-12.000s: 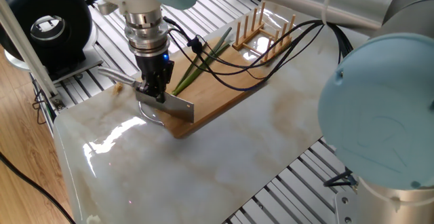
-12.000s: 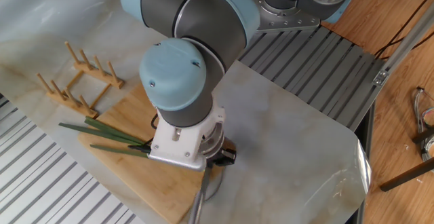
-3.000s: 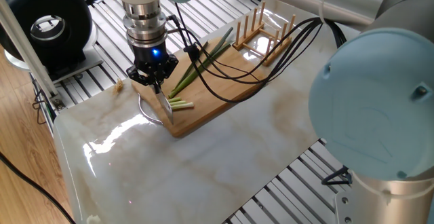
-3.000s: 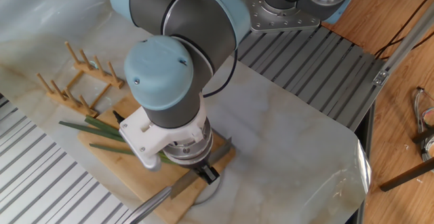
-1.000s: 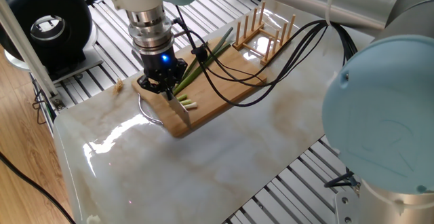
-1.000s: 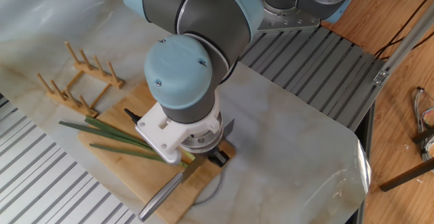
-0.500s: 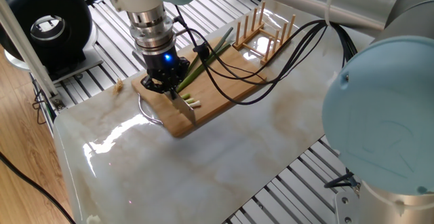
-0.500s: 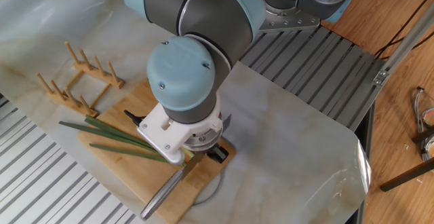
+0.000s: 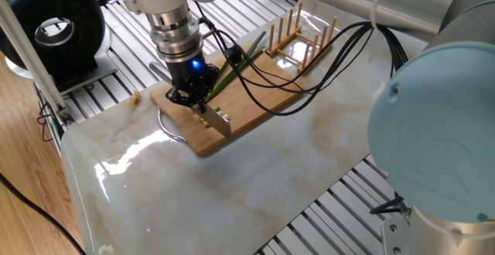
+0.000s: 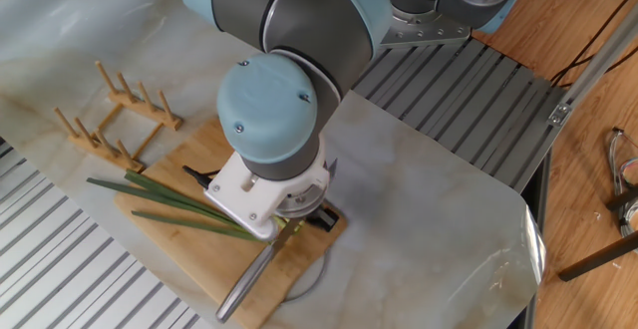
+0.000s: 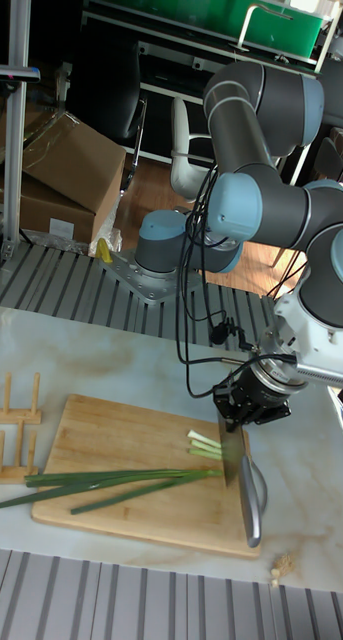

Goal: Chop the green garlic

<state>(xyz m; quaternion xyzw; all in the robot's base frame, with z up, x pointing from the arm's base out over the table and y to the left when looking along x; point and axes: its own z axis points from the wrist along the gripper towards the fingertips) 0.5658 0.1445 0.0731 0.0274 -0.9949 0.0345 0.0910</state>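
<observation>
The green garlic [image 11: 111,485] lies lengthwise on a wooden cutting board [image 11: 111,435], dark leaves toward the peg rack, pale end near the knife. Short cut pieces [image 11: 203,445] lie beside the blade. My gripper [image 11: 241,420] is shut on a knife [image 11: 233,458], held blade down across the stalks' pale end, its metal handle [image 11: 250,505] pointing at the board's front edge. From one fixed view the gripper [image 9: 197,102] stands over the board [image 9: 255,85], with the stalks [image 9: 236,62] running behind it. In the other fixed view the arm hides the cut; only leaves [image 10: 150,197] and the knife handle [image 10: 249,274] show.
A wooden peg rack [image 9: 300,31] stands at the board's far end. A black round device [image 9: 54,27] sits off the table's corner. Cables [image 9: 294,77] hang over the board. A small crumb [image 9: 135,96] lies on the marble near the slatted edge.
The gripper and knife have shifted a little along the board toward the leafy end, and the blade now sits farther up the stalks. Cut pieces lie beside the stalks.
</observation>
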